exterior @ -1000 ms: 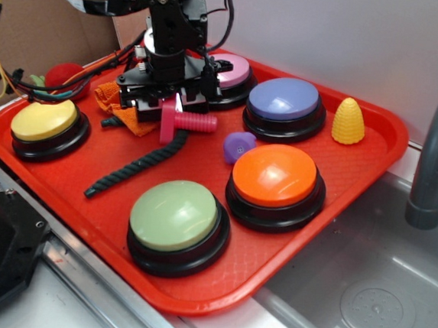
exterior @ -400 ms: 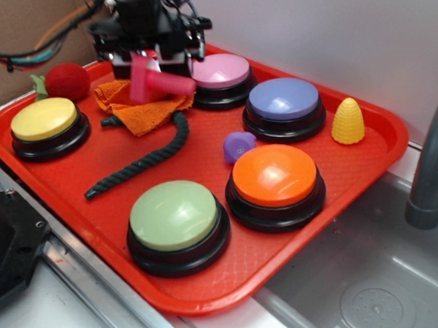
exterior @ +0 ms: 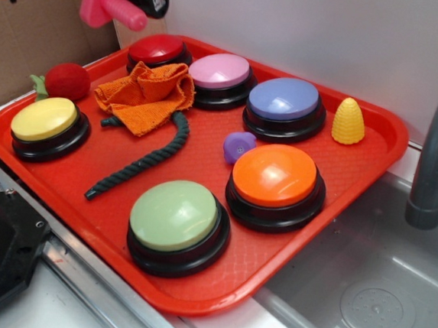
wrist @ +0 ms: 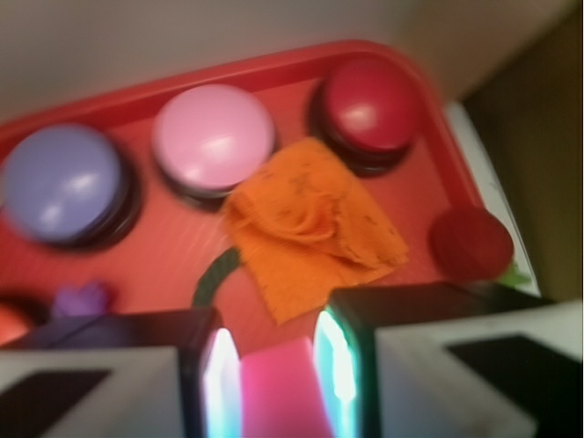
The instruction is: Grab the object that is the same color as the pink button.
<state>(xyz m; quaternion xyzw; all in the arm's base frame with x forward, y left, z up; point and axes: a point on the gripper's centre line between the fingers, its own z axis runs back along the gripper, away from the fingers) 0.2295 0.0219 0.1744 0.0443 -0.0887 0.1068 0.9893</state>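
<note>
A red tray [exterior: 374,147] beside a sink [exterior: 376,300] holds six round push buttons, left to right: yellow [exterior: 45,120], red [exterior: 157,49], green [exterior: 173,215], the pink button [exterior: 220,70], orange [exterior: 273,175] and purple [exterior: 284,98]. Also on the tray are one red ball [exterior: 67,80], one crumpled orange cloth [exterior: 147,92], one dark rope [exterior: 138,163], one small purple lump [exterior: 239,146] and one yellow corn toy [exterior: 348,121]. The gripper [wrist: 270,365], mostly cut off at the exterior view's top edge, hangs high above the tray's far left corner, its fingers [wrist: 217,379] closed tight on the hot-pink bolt [exterior: 106,3], shaft pointing right. The wrist view is blurred; only the bolt's head shows between the pads.
</note>
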